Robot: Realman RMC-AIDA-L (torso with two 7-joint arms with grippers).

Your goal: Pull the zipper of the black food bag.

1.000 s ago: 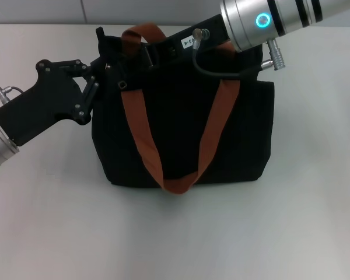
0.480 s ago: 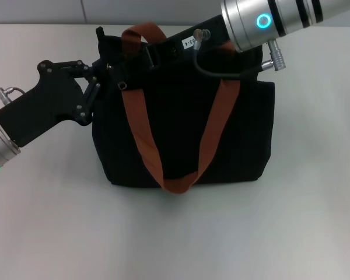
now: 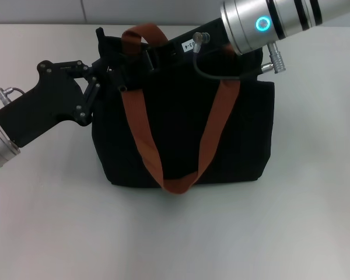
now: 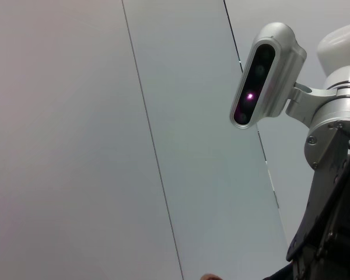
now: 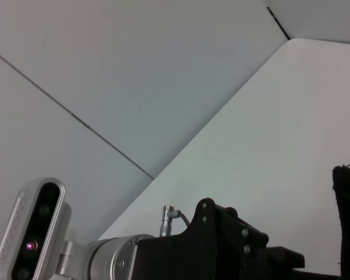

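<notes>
The black food bag [image 3: 245, 128] stands on the white table, its rust-orange strap handles [image 3: 141, 135] hanging down its front. My left gripper [image 3: 115, 74] comes in from the left and is shut on the bag's top left corner. My right gripper [image 3: 163, 53] reaches in from the upper right and lies along the bag's top edge, black against black. The zipper pull is hidden among the grippers and fabric. The right wrist view shows the left gripper's black body [image 5: 221, 248] and a corner of the bag [image 5: 349, 233].
The white table [image 3: 181, 233] spreads around the bag, with a pale wall behind it. The left wrist view shows the wall panels and the right arm's wrist camera [image 4: 262, 76].
The right gripper has closed slightly further at the bag's top edge. The left gripper has stayed at the bag's corner. The bag has not moved.
</notes>
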